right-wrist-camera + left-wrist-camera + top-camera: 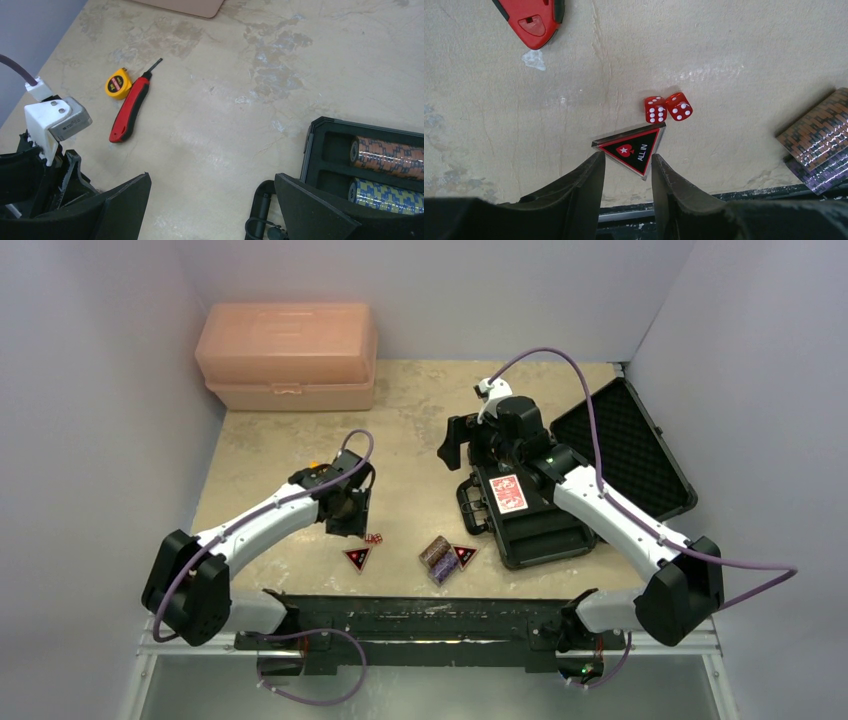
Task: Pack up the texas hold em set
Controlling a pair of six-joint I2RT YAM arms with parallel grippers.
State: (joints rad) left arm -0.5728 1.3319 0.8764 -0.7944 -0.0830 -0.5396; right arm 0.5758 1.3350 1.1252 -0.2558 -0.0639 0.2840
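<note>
left arm [265, 515]: is extended forward, wrist angled down | left gripper [626, 162]: jaws are set partly apart | right arm [610, 510]: is extended forward | right gripper [212, 177]: jaws are spread wide

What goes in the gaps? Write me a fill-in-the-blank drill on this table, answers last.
The two red dice lie beside the black-and-red triangular token printed ALL ____.
The red-handled folding knife lies next to a small ____ tape measure.
The card deck in the open black foam-lined case shows a ____ back.
The large peach plastic box stands in the far ____ corner of the beige table.
Missing words: IN; yellow; red; left.
</note>
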